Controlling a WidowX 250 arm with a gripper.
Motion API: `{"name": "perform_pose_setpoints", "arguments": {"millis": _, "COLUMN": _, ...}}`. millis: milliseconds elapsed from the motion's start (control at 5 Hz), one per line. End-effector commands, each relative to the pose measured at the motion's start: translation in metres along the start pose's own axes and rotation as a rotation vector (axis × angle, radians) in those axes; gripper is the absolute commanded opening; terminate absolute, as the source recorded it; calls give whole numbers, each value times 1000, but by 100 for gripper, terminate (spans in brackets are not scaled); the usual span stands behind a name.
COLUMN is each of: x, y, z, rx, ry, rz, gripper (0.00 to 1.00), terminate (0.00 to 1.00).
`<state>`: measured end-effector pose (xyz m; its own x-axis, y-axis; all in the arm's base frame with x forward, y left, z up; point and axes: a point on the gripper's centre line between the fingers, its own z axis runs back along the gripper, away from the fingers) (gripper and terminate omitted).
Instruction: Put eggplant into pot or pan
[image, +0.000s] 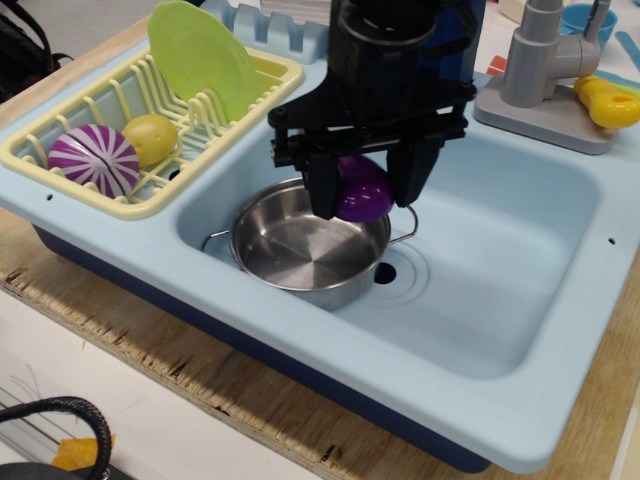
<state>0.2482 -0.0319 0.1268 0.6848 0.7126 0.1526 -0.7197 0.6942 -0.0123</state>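
Where the black, matte robot gripper (365, 190) hangs over the far right edge of the pot, its two blocky fingers (322, 188) are clamped on the small, glossy, solid-purple plastic eggplant (362, 189), one finger on each side of its rounded, egg-like body. The eggplant is held in the air just above the rim of the shallow, round stainless-steel pot (300, 245); whether it touches the rim cannot be told from this view. The pot has a shiny bottom marked with concentric rings and two thin wire loop handles, one at the near left and one at the far right, the latter partly hidden behind the gripper. It stands on the floor of the smooth, pale-blue plastic toy sink basin (500, 270), just beside the round drain hole (385, 272).

On the sink's left side sits a pale-yellow plastic dish rack (120, 110) made of thin ribs. A lime-green plastic plate (205, 60) leans upright in it, and at its near end lie a purple-and-white striped ball (93, 160) and a smooth yellow rounded toy (150, 138), touching each other. At the far right corner stands a grey plastic tap (545, 70) on a flat grey base, with a yellow handle (608, 102) sticking out beside it. The sink rests on a rough-edged plywood board (130, 340).
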Motion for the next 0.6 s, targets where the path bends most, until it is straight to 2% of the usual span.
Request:
{"name": "perform_pose_setpoints", "arguments": {"millis": 0, "x": 9, "y": 4, "z": 0, "rx": -31, "ry": 29, "rz": -35, "gripper": 100, "terminate": 0}}
{"name": "perform_pose_setpoints", "arguments": {"millis": 200, "x": 9, "y": 4, "z": 0, "rx": -31, "ry": 29, "rz": -35, "gripper": 100, "terminate": 0}}
{"name": "perform_pose_setpoints", "arguments": {"millis": 400, "x": 9, "y": 4, "z": 0, "rx": -31, "ry": 29, "rz": -35, "gripper": 100, "terminate": 100}}
